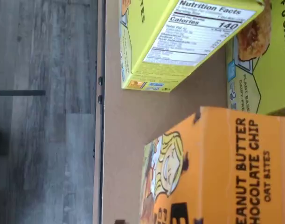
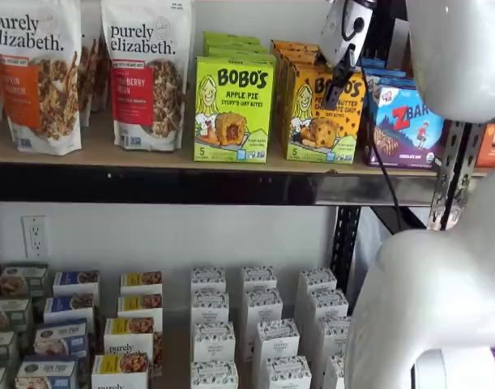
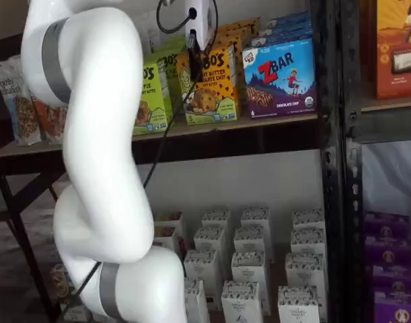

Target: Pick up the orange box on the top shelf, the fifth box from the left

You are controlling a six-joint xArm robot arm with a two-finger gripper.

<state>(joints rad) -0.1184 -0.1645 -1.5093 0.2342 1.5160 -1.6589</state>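
Observation:
The orange box (image 2: 316,121) is a yellow-orange Bobo's Peanut Butter Chocolate Chip carton. It stands upright at the front of the top shelf (image 2: 142,154), between a lime-green Bobo's box and a blue ZBar box, with more orange cartons behind it. It shows in both shelf views (image 3: 208,91). My gripper (image 2: 331,99) hangs in front of the box's upper face, white body above and black fingers down; in a shelf view (image 3: 192,62) the fingers overlap the carton's top edge. No gap between the fingers shows. The wrist view shows the orange box (image 1: 226,163) close up on the tan shelf board (image 1: 142,116).
The lime-green Apple Pie box (image 2: 233,109) stands left of the orange box, and the ZBar box (image 2: 405,126) stands right of it. Granola bags (image 2: 146,73) fill the shelf's left end. A black upright (image 2: 445,174) stands at the right. Small white boxes (image 2: 259,324) fill the lower level.

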